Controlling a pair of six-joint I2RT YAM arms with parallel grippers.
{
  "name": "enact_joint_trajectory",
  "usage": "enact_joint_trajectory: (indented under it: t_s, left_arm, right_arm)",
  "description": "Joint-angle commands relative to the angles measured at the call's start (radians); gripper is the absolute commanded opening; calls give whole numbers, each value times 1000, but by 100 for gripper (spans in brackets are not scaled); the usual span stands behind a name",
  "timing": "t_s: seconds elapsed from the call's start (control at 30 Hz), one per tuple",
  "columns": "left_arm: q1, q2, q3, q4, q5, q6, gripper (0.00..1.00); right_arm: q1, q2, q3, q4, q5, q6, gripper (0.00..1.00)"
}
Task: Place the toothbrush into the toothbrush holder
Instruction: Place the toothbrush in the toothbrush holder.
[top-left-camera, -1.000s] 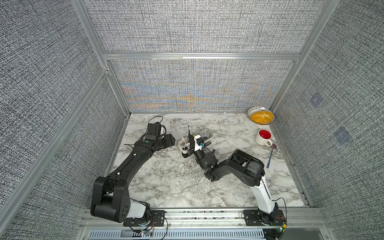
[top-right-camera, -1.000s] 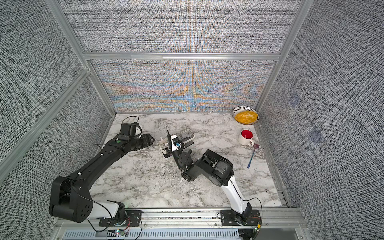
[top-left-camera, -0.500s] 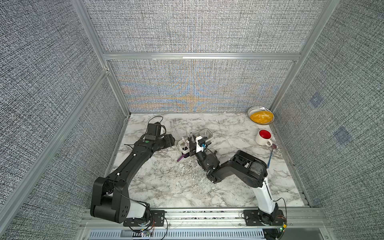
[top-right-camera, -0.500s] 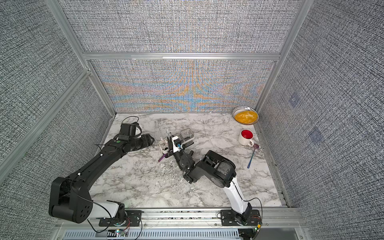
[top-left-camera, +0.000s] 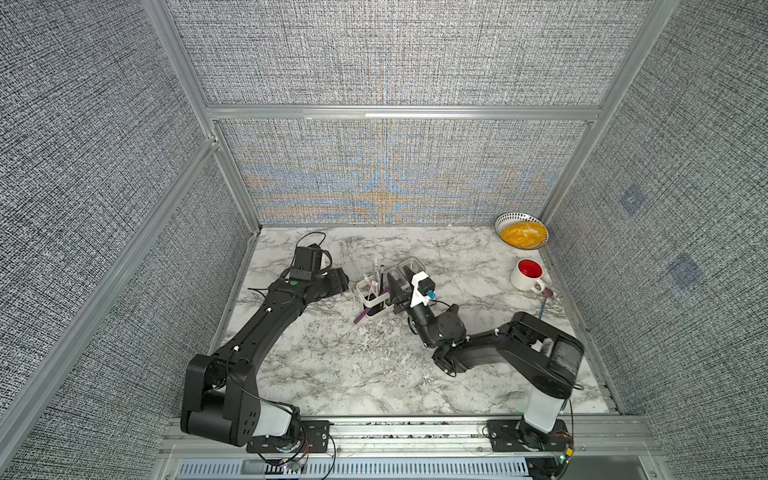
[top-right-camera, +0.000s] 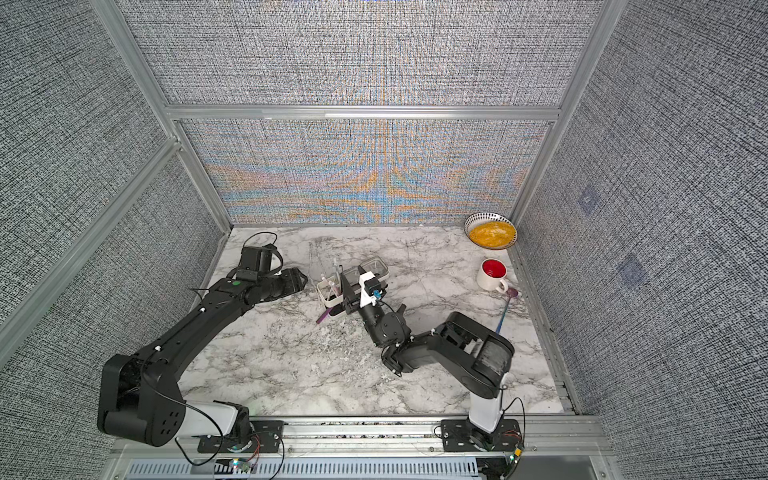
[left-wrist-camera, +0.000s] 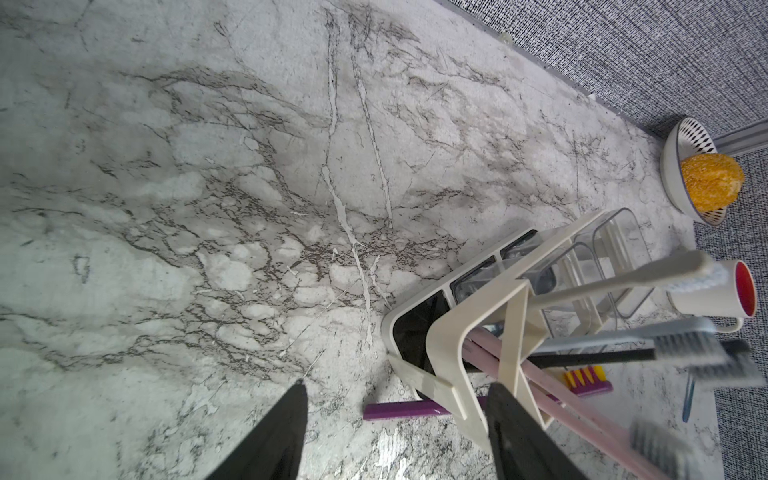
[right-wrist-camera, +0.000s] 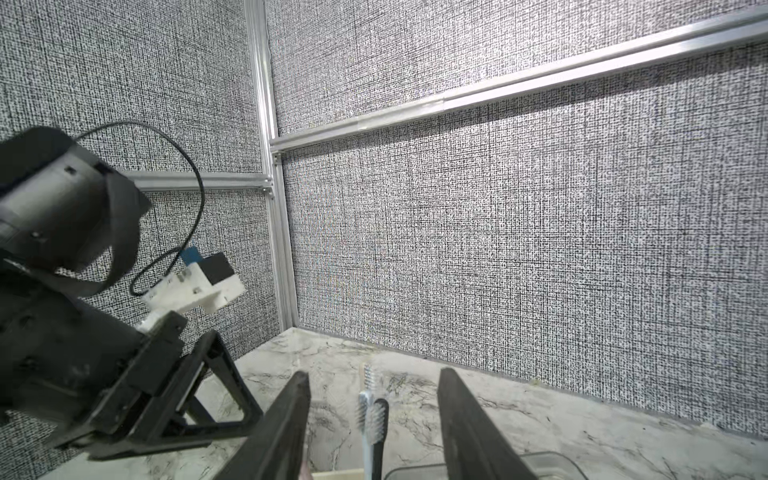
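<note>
The white toothbrush holder (top-left-camera: 371, 296) (left-wrist-camera: 446, 345) stands mid-table, with several toothbrushes upright in its end section. A purple toothbrush (top-left-camera: 360, 317) (left-wrist-camera: 401, 409) with yellow bristles slants low through that section's open frame. Its handle end rests on the table outside the holder. My right gripper (top-left-camera: 394, 287) (right-wrist-camera: 374, 372) hovers over the holder, open; two brush heads show between its fingers, untouched. My left gripper (top-left-camera: 345, 282) (left-wrist-camera: 397, 384) is open at the holder's left end, one finger close against the frame.
A white mug with a red inside (top-left-camera: 528, 274) (left-wrist-camera: 706, 291) and a blue spoon (top-left-camera: 543, 306) sit at the right edge. A bowl of yellow food (top-left-camera: 521, 236) (left-wrist-camera: 698, 178) is in the back right corner. Fabric walls close three sides.
My right gripper has opened. The purple toothbrush it held upright over the holder has dropped and now slants out onto the table. The left arm has stayed put.
</note>
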Motion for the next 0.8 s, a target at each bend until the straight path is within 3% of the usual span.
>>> enact_joint_trajectory:
  t_s: [0.0,0.17,0.37,0.5,0.77]
  left_arm:
    - [1,5,-25,-35,-63,-20,70]
    - [1,11,-73,-29,-64,-47,70]
    - [1,57,-57,18,5,-64,70]
    - [1,58,-43,13,11,-57,70]
    - [2,48,-61,23,14,-49,70]
  right_arm:
    - [14,-65,-47,-166,-29,102,55]
    - [81,-105,-154,-192,-58,252,55]
    - [162,-17,-191,-98,-24,374,55]
    - [150,-14,-188,-78,29,400,55]
    - [17,-50,-55,-377,-52,452,56]
